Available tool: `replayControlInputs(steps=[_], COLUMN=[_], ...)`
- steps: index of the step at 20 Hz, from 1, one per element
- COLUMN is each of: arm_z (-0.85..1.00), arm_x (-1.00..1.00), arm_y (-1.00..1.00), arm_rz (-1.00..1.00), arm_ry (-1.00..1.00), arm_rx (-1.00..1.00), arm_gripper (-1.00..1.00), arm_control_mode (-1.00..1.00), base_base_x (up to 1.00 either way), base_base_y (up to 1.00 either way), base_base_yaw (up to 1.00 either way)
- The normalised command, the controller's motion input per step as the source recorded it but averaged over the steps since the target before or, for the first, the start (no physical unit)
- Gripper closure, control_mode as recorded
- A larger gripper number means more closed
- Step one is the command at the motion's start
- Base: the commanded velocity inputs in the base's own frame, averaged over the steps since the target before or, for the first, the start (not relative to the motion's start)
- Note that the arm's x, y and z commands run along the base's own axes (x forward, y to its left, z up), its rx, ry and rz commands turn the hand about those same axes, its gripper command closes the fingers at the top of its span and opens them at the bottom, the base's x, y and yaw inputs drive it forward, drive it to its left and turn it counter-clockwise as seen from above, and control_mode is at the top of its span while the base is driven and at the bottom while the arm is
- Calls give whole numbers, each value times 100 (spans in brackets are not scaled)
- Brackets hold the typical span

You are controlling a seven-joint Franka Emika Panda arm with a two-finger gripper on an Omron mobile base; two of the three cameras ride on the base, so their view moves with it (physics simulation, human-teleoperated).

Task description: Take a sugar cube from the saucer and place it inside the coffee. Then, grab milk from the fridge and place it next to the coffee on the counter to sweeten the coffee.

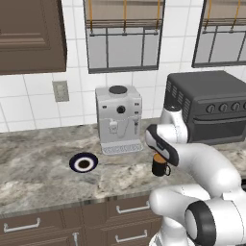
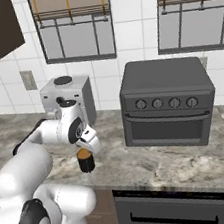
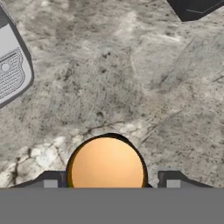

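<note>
The coffee (image 1: 160,166) is a small black mug with brown liquid, standing on the counter (image 1: 38,158) in front of the coffee machine. My gripper (image 2: 87,147) hangs directly above the mug (image 2: 85,160). In the hand view the round brown surface of the coffee (image 3: 107,168) lies between my two fingertips (image 3: 50,179), which stand wide apart with nothing between them. The saucer (image 1: 83,162), dark with a white ring, lies on the counter to the mug's left. The sugar cube is hidden. The milk and the fridge are out of view.
A grey coffee machine (image 1: 118,119) stands at the wall behind the mug. A dark grey toaster oven (image 2: 167,103) with knobs sits to its right. Drawers with silver handles (image 1: 21,226) run under the counter edge, and bare stone (image 3: 109,65) lies around the mug.
</note>
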Motion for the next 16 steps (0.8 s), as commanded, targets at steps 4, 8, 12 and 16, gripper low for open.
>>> replayControlInputs(steps=[4,8,12,16], arm_z=[6,38,36,36], arm_x=[-10,-43,-69,-62], arm_y=[9,0,-12,-18], arm_rz=[0,0,0,7], arm_ry=[-5,-18,-17,-13], arm_rx=[0,0,0,0], arm_gripper=[-100,-100,-100,-100], arm_control_mode=[-100,-100,-100,-100], base_base_x=[0,0,0,0], base_base_y=[0,0,0,0], base_base_yaw=[0,0,0,0])
